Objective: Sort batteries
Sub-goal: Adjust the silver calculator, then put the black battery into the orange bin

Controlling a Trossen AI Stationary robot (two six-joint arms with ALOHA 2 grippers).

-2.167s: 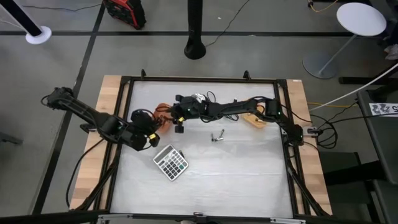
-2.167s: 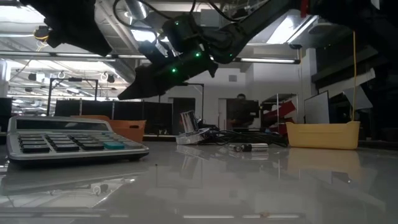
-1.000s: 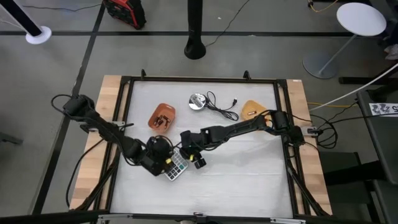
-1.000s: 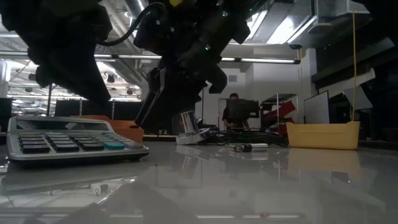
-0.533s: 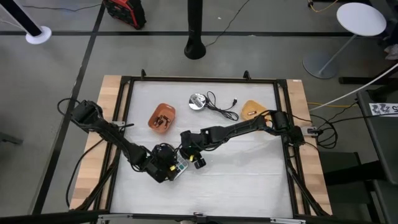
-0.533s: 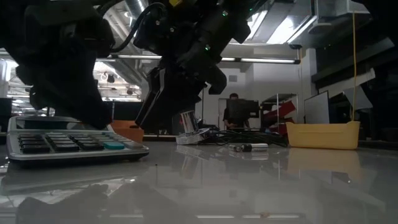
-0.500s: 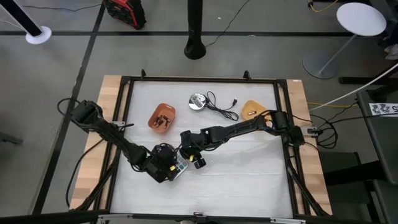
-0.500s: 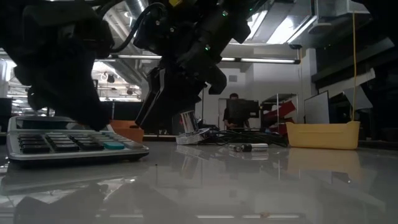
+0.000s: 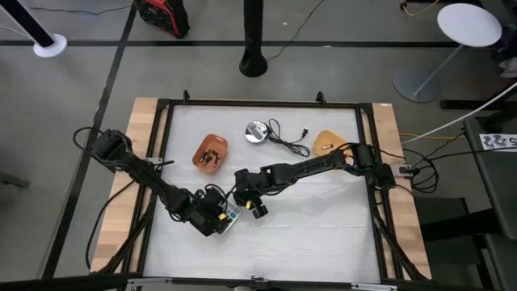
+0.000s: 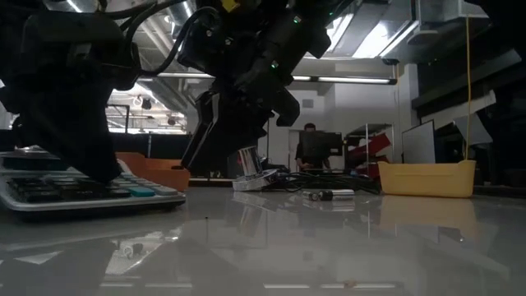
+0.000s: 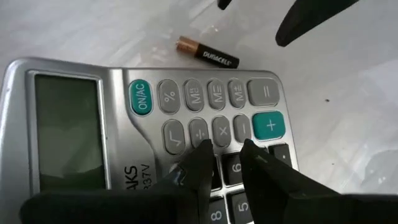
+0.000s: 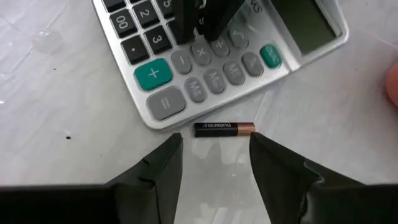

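One battery, black with a copper end, lies on the white table beside the edge of a silver calculator. My right gripper hangs open above the battery, one finger on either side, touching nothing. My left gripper stands on the calculator, its fingers a narrow gap apart with nothing between them. In the high view my left gripper and my right gripper meet over the calculator. The orange dish holds more batteries. My left gripper has both fingertips on the calculator's key field, around the operator and digit keys. It comes slanting down from the table's left. Nothing is pinched. The calculator lies on the table under the fingertips.
A yellow dish sits at the far right, with a round silver disc and a black cable at the far middle. In the low view a small cell lies farther back on the table. The near right of the table is bare.
My left gripper has come down and toward the near right onto the calculator's keys, turning a little. In the low view the calculator has shifted slightly sideways under it. My right gripper has come across and down over the battery.
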